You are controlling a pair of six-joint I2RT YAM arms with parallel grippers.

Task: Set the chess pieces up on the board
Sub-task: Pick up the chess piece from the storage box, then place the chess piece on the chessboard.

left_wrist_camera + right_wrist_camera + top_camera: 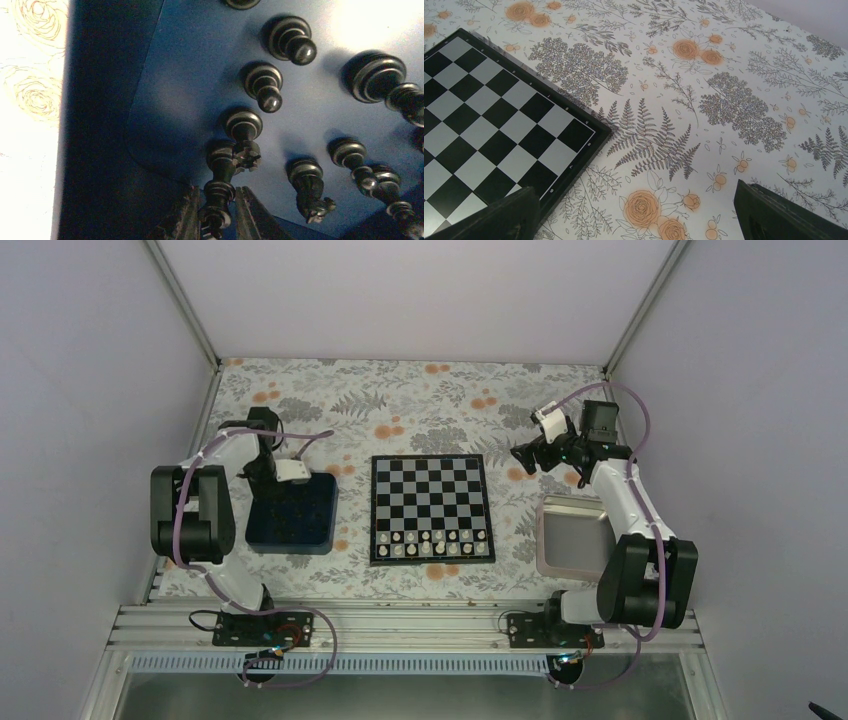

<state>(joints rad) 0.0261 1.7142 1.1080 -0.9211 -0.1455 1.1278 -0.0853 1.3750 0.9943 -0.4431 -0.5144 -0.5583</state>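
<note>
Several black chess pieces [262, 84] stand on a dark blue tray [190, 75], left of the board [431, 508]. My left gripper [216, 215] is low over this tray [293, 513]. Its fingers [186, 220] are closing around the top of one tall black piece [221, 165], whose base still rests on the tray. My right gripper [639, 215] is open and empty above the flowered cloth, just off the board's far right corner [489, 120]. It also shows in the top view [522, 455]. The board's far rows are bare.
Tiny white pieces [430, 543] fill the two near rows of the board. A silver metal tray [572, 536] lies right of the board, under the right arm. White walls close in the table on three sides.
</note>
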